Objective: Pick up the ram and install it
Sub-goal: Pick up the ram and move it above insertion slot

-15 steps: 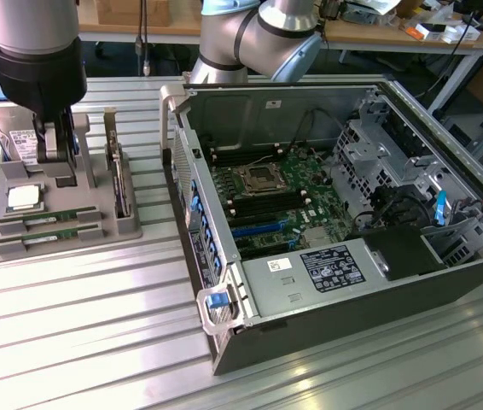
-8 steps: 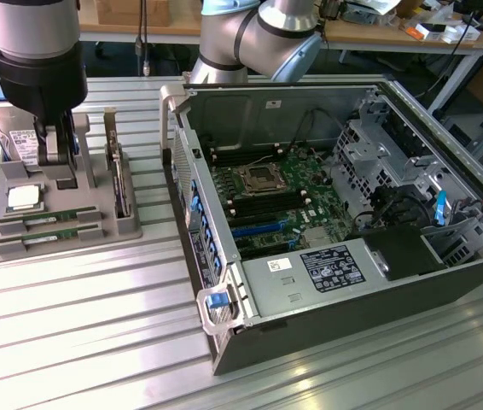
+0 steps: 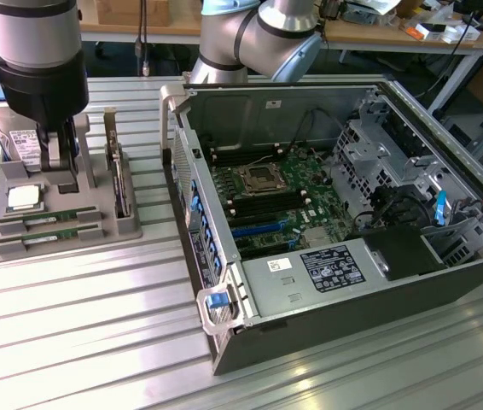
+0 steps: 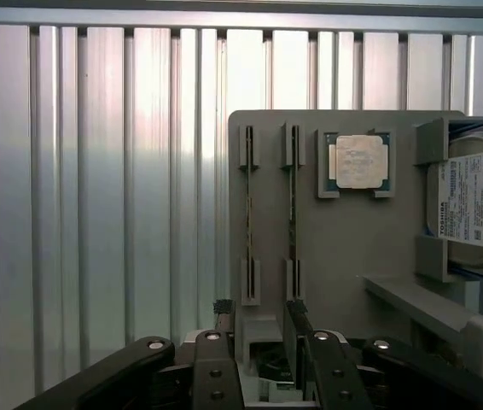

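Fingers (image 4: 299, 323) spread downward, seemingly near ram (image 4: 293, 213).

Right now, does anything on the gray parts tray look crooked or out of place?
Nothing stands out: both ram sticks sit straight in the slots of the tray, and the processor lies square in its pocket.

Gripper (image 3: 59, 175) jaws apart, over grey tray (image 3: 130, 226); two ram sticks (image 3: 49, 218) slotted in tray; open computer case (image 3: 327, 329) beside tray.
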Tool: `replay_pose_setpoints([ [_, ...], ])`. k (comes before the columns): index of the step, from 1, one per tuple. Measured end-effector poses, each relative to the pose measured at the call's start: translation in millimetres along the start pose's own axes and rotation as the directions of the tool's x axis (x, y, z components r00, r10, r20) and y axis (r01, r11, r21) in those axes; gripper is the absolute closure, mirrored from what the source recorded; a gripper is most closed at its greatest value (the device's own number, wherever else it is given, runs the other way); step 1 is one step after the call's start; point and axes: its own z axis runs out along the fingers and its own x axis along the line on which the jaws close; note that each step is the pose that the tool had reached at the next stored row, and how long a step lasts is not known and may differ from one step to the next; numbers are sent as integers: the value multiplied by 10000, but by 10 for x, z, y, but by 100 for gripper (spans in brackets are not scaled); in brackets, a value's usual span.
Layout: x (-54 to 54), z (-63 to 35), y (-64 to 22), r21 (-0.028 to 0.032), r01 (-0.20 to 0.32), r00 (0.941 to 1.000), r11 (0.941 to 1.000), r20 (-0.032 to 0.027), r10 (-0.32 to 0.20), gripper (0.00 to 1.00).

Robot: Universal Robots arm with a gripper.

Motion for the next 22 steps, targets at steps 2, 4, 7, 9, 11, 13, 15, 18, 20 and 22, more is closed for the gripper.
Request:
replay_pose_setpoints([
  [2,0,14,0,0,0,10000,10000,0,0,64],
  [4,1,26,-1,-1,0,10000,10000,-1,0,64],
  [7,1,40,-2,-1,0,10000,10000,-1,0,64],
  [9,1,58,-2,0,0,10000,10000,0,0,64],
  [11,2,71,-3,0,0,10000,10000,0,0,64],
  [13,2,89,-4,0,0,10000,10000,0,0,64],
  [15,3,101,-4,-1,0,10000,10000,-1,0,64],
  [18,3,118,-5,0,0,10000,10000,0,0,64],
  [20,3,127,-5,0,0,10000,10000,0,0,64],
  [22,3,148,-6,-1,0,10000,10000,0,0,64],
])
